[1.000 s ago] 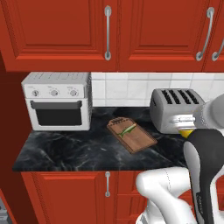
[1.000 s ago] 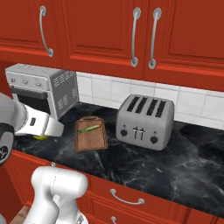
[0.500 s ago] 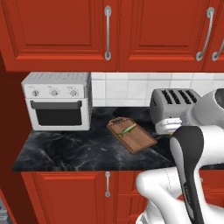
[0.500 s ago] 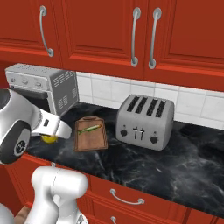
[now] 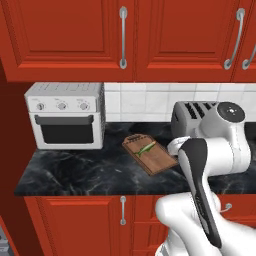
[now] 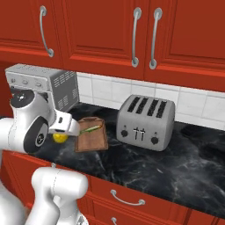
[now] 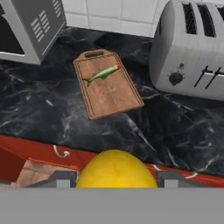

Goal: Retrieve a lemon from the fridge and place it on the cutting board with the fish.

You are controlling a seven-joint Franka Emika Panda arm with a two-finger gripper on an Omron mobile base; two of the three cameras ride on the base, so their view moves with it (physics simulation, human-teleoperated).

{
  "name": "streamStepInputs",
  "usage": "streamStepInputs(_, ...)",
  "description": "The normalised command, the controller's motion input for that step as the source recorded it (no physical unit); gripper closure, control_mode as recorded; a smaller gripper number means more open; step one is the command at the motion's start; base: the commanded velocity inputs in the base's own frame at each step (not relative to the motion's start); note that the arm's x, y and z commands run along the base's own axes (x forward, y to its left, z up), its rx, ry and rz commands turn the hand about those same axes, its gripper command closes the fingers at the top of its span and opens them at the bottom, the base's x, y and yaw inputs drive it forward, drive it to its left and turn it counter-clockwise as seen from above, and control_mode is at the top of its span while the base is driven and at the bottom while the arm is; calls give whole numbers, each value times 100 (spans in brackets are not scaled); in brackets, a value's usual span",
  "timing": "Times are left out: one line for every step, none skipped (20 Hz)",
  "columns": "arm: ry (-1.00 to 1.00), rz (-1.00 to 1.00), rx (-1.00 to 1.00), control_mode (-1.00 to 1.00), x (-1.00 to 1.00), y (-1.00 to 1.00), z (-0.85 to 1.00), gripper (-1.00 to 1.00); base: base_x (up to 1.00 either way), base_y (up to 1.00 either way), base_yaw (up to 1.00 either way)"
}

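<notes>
A bright-yellow lemon (image 7: 116, 168) sits between the two fingertips of my gripper (image 7: 116, 180), which is shut on it. In the right base view the gripper (image 6: 62, 133) holds the lemon (image 6: 59, 138) above the counter's front edge, just left of the brown cutting board (image 6: 93, 141). The board (image 7: 111, 96) lies ahead on the black marble counter, with the slim greenish fish (image 7: 101, 74) on its far half. From the left base view the board (image 5: 159, 162) and the fish (image 5: 146, 148) lie just left of my arm. The fridge is out of view.
A grey four-slot toaster (image 6: 145, 122) (image 7: 192, 48) (image 5: 191, 116) stands right of the board. A white toaster oven (image 5: 65, 116) (image 6: 44, 83) (image 7: 26, 30) stands to its left. Red wall cabinets (image 5: 125, 35) hang above; red drawers run below the counter edge.
The arm has swung forward over the counter edge, carrying the lemon closer to the cutting board. Board, fish and appliances have not moved.
</notes>
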Motion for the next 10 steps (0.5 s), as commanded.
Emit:
streamStepInputs(7, 13, -2, -100, 33, 0, -43, 100, 0, 0, 0)
streamStepInputs(7, 14, -1, -100, 29, 0, -41, 100, 0, 0, 0)
streamStepInputs(7, 14, 0, -100, 29, 0, -48, 100, 0, 0, 0)
streamStepInputs(7, 14, 0, -100, 29, 0, -48, 100, 0, 0, 0)
streamStepInputs(7, 14, -1, -100, 30, 1, -49, 100, 0, 0, 0)
streamStepInputs(8, 13, -1, -100, 31, 1, -46, 100, 0, 0, 0)
streamStepInputs(7, 12, -2, -100, 34, 4, -41, 100, 0, 0, 0)
streamStepInputs(4, 7, -5, -100, 39, 10, -31, 100, 0, 0, 0)
streamStepInputs(5, 4, -7, -100, 44, 13, -30, 100, 0, 0, 0)
streamStepInputs(6, 2, -9, -100, 49, 12, -30, 100, 0, 0, 0)
